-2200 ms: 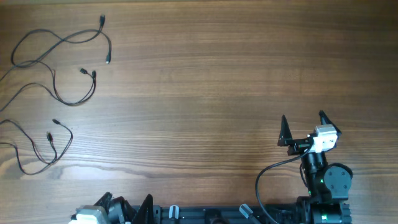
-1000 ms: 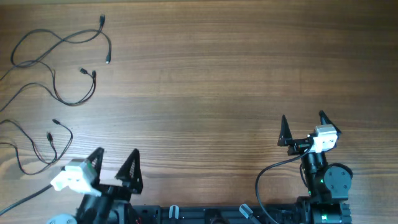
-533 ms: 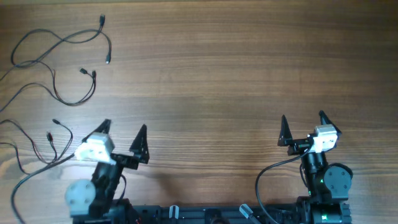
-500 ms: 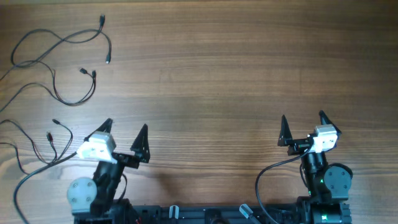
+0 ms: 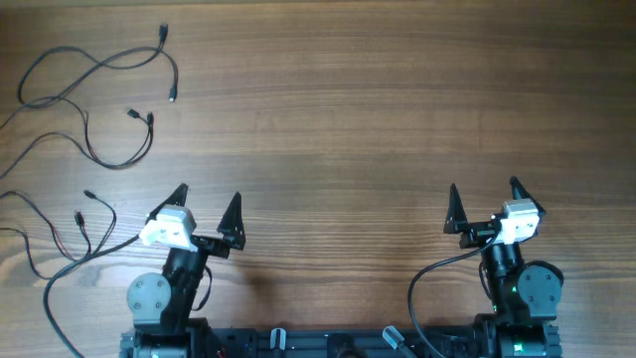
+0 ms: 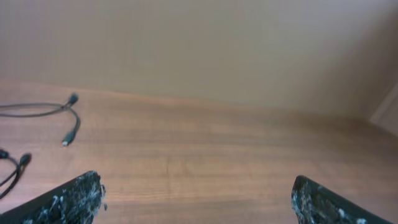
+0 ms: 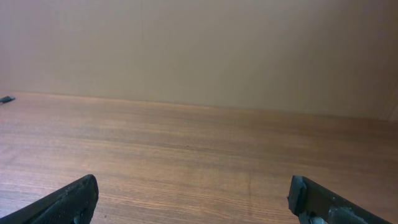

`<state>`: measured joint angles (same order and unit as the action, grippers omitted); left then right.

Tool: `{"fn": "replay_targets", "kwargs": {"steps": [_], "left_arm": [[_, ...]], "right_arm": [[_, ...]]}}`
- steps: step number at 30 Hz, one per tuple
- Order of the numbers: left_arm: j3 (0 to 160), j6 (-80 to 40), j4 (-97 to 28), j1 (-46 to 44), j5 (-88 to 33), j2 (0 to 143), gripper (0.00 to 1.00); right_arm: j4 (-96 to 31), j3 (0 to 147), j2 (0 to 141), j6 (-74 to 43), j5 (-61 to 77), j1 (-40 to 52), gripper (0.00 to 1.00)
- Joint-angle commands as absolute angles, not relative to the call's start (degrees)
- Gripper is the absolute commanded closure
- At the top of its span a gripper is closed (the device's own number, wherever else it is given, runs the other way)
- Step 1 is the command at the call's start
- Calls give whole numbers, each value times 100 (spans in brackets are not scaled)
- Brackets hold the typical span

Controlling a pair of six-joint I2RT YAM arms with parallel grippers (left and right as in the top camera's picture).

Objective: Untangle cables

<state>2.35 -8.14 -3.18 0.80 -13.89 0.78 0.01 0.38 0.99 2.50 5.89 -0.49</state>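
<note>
Since a second ago your left gripper (image 5: 209,194) has come forward off the near edge of the table (image 5: 348,119); its jaws are spread wide, holding nothing. The right gripper (image 5: 484,186), well to its right, is unchanged and also released. The cables (image 5: 87,134) lie loose, left of and beyond the left gripper. Overhead shows every strand; the left wrist view shows only a few plug ends (image 6: 69,99).

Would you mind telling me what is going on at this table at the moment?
Two robot arms are set to untangle cables on a wooden table. The thin black cables lie untouched as loose wavy strands on the table's left side. The left pincer hovers open near the front edge, close beside the nearest strands, holding nothing. The right pincer is open and empty too, at the front right, far from the cables.
</note>
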Motion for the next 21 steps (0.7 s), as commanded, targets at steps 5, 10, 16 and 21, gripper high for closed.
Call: {"fn": "replay_targets", "kwargs": {"steps": [5, 10, 16, 21], "left_arm": [[34, -720, -357, 54, -803, 21, 0], [34, -158, -390, 54, -690, 21, 0], [32, -16, -449, 64, -23, 21, 0], [32, 261, -451, 224, 115, 21, 0]], "right_arm": [[14, 30, 25, 283, 489, -78, 0], [14, 30, 25, 285, 489, -78, 0], [14, 30, 25, 285, 489, -78, 0], [14, 30, 25, 287, 489, -78, 0]]}}
